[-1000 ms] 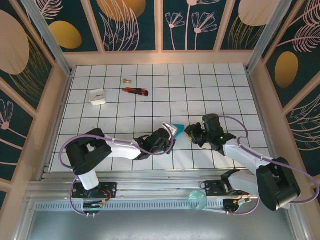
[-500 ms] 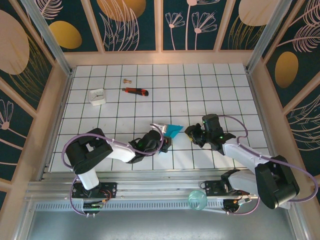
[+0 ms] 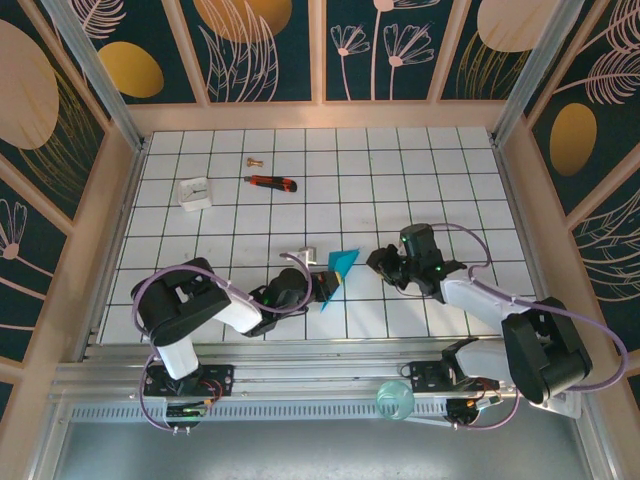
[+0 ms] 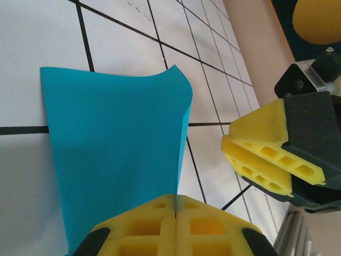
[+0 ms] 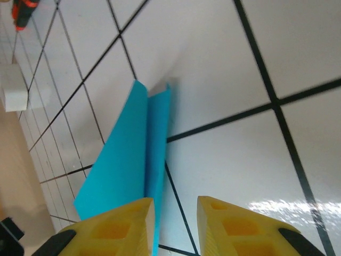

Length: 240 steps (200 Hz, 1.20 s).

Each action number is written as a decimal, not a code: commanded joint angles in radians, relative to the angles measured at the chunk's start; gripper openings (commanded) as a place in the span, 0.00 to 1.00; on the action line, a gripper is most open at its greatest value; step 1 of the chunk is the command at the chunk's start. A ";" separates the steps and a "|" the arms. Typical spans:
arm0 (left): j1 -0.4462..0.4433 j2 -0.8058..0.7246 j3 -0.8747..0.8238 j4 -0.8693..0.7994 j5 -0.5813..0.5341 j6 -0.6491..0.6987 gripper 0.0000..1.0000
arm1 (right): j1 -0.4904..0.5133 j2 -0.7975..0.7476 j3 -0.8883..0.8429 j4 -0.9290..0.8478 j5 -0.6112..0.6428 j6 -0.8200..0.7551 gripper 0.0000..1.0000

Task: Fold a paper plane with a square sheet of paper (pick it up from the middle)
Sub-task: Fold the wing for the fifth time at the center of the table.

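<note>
No readable text, brand or number is to be found anywhere here, tbh. The folded teal-blue sheet of paper (image 4: 117, 154) is seen plain, and any marks on the small white square block (image 3: 195, 192) are too tiny to be read.

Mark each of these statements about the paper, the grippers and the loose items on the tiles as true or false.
1. The left gripper is shut on the teal paper. True.
2. The right gripper clamps the paper too. False: its jaws stand slightly apart beside the paper, with nothing between them.
3. The paper is a flat, unfolded square. False: it is folded, with layers showing.
4. The utility knife lies far from both grippers. True.
5. The white block sits to the right of the knife. False: it sits to the knife's left in the top view.
</note>
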 commanded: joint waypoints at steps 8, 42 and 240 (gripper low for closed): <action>0.008 0.036 -0.016 0.115 0.014 -0.106 0.00 | -0.003 0.021 0.039 0.042 0.017 -0.127 0.27; 0.008 0.070 -0.032 0.149 -0.001 -0.171 0.00 | 0.000 0.028 0.059 0.044 0.016 -0.174 0.27; 0.008 0.152 -0.068 0.129 -0.016 -0.353 0.00 | 0.183 0.371 0.230 0.141 -0.099 -0.259 0.15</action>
